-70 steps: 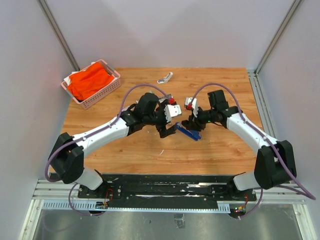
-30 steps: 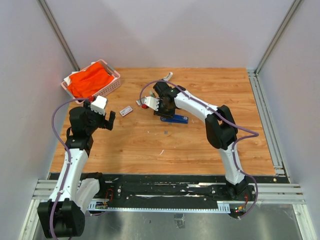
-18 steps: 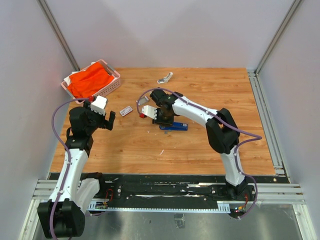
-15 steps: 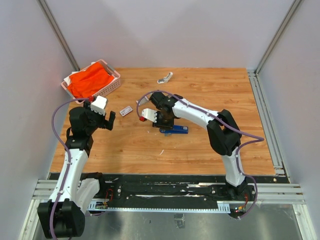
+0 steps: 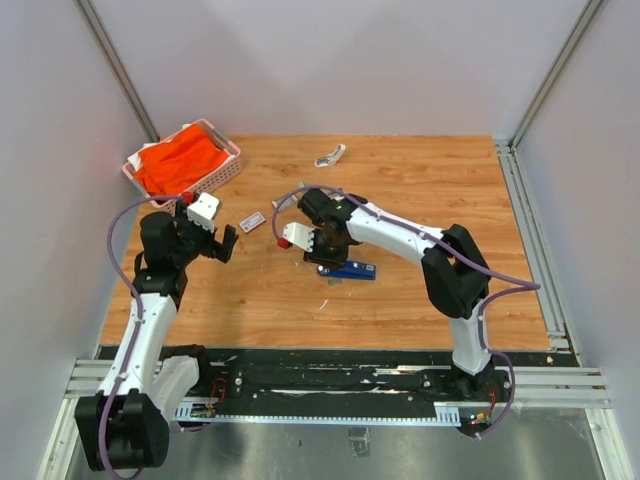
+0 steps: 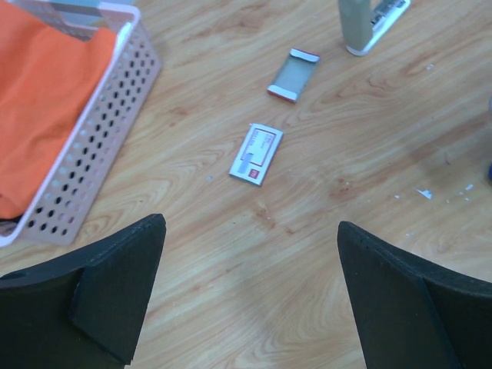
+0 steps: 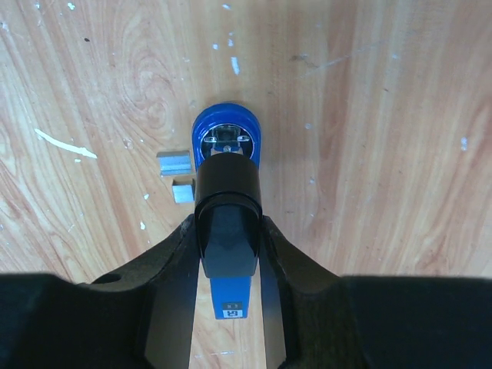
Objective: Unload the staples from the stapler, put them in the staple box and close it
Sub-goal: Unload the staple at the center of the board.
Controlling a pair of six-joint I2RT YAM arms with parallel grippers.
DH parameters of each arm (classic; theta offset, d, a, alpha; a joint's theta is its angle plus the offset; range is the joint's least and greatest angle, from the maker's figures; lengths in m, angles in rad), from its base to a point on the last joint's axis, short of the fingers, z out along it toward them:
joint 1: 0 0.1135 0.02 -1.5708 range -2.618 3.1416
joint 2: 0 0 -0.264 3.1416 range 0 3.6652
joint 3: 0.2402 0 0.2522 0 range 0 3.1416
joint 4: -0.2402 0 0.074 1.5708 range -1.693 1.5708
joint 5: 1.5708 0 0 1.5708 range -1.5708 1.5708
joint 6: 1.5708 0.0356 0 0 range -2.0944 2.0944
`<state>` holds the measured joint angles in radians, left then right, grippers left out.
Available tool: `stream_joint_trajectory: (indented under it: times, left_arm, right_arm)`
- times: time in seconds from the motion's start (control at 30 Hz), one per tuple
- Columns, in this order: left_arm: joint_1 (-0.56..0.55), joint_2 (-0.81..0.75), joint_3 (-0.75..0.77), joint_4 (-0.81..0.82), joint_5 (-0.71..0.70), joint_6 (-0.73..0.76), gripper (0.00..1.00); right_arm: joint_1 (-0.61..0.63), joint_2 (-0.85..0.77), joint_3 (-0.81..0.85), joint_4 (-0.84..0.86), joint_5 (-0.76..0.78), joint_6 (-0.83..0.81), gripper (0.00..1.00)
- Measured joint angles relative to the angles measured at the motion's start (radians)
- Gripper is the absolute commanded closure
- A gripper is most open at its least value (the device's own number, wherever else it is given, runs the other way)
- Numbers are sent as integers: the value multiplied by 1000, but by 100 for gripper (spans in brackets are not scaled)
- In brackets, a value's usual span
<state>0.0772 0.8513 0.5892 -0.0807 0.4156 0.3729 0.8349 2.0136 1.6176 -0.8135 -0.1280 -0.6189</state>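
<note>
My right gripper [image 7: 227,231] is shut on the stapler [image 7: 227,142], its fingers pressing both sides of the black top arm, with the blue body showing beyond and below. In the top view the stapler [image 5: 350,270] lies low over the middle of the table, under the right gripper [image 5: 325,250]. Two short silvery pieces of staples [image 7: 174,163] lie on the wood just left of the stapler's blue front end. My left gripper [image 6: 250,224] hangs open over bare wood at the table's left, empty, and shows in the top view [image 5: 218,243] too.
A pink basket [image 5: 190,195] of orange cloth stands at the back left. A small white box with a red mark [image 6: 257,154] and its tray [image 6: 294,74] lie on the wood ahead of the left gripper. A white object [image 5: 330,155] lies near the far edge.
The right arm has drawn the stapler toward the near edge of the table and slightly left. The left arm has moved well to the left.
</note>
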Motion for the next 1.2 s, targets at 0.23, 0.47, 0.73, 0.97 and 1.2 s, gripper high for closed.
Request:
stream_joint_trajectory:
  times: [0.23,0.47,0.73,0.97,1.2]
  left_arm:
    - [-49,176,95,-9,64,36,2]
    - [-252,372,264,-11,87,88,2]
    - [-502,582,479,-50,118,128,2]
    - [-629,706,607,-121,194,151,1]
    - [-694,771,629,-169,220,170,5]
  right_arm:
    - [-121,-191,-45,37,-105,-6,99]
    - [-358,-426,-243,163,-346,-27,99]
    - [-472,-490,-475,287,-573,-43,100]
    - [-496,-531,-546,384,-704,-44,99]
    - [-497,-562,-607,461,-773,-43,99]
